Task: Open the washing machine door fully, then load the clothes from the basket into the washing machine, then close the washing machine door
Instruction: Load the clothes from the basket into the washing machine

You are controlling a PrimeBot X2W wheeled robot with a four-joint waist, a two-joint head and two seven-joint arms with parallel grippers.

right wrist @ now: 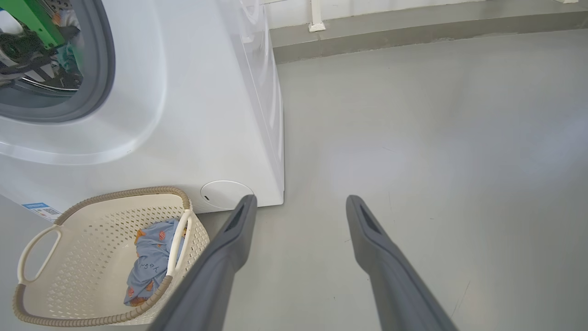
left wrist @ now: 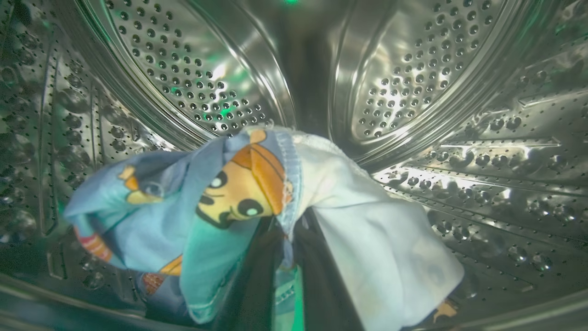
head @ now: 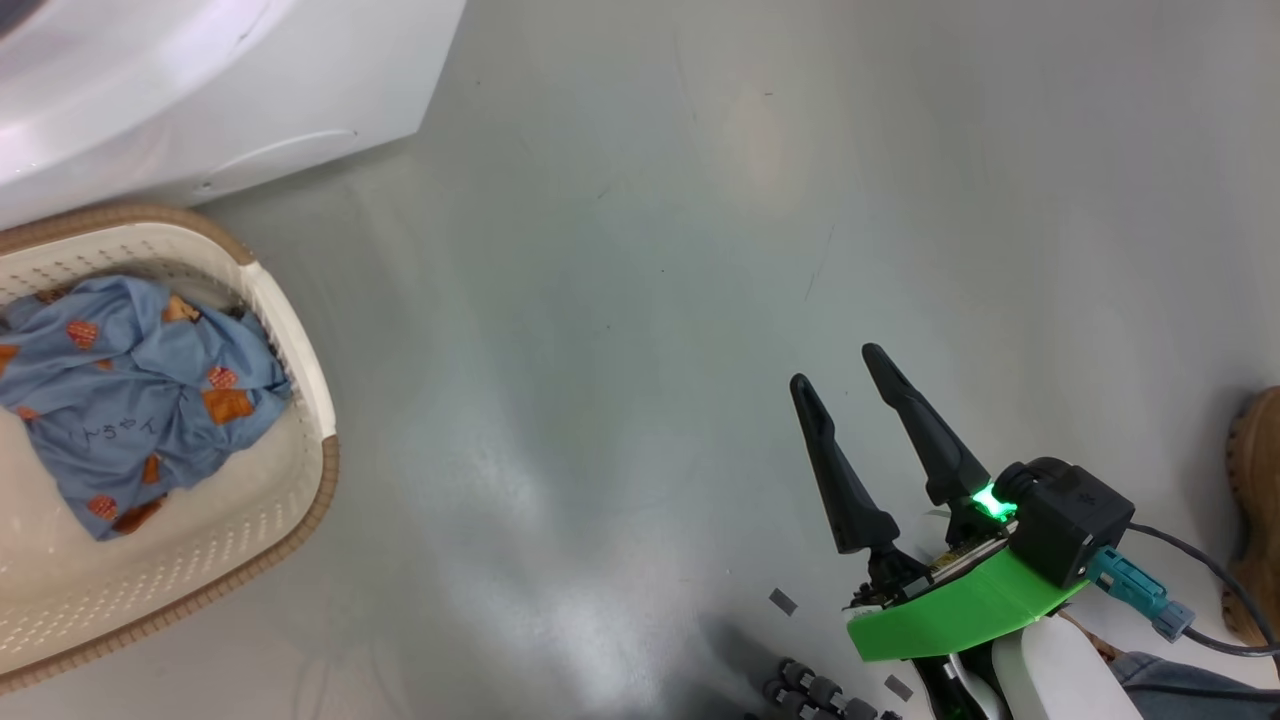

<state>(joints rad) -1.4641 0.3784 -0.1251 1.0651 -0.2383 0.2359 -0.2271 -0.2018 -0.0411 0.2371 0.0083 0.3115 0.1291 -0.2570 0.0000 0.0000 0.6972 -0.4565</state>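
Blue-and-white clothes (left wrist: 239,193) bunching right at left jaws, which are clamping them deep inside washing machine (left wrist: 413,69). Best be releasing low, then backing straight out. Right jaws hanging wide above floor (right wrist: 436,115), basket (right wrist: 92,248) sitting left of them, holding another blue piece (right wrist: 149,262).

Blue printed clothes (left wrist: 220,197) in washing machine (left wrist: 413,69) drum, one in cream basket (head: 300,365)

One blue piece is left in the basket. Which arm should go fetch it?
Right. The right claw is open and empty above the floor, basket in its wrist view. The left claw is inside the drum, shut on clothes.
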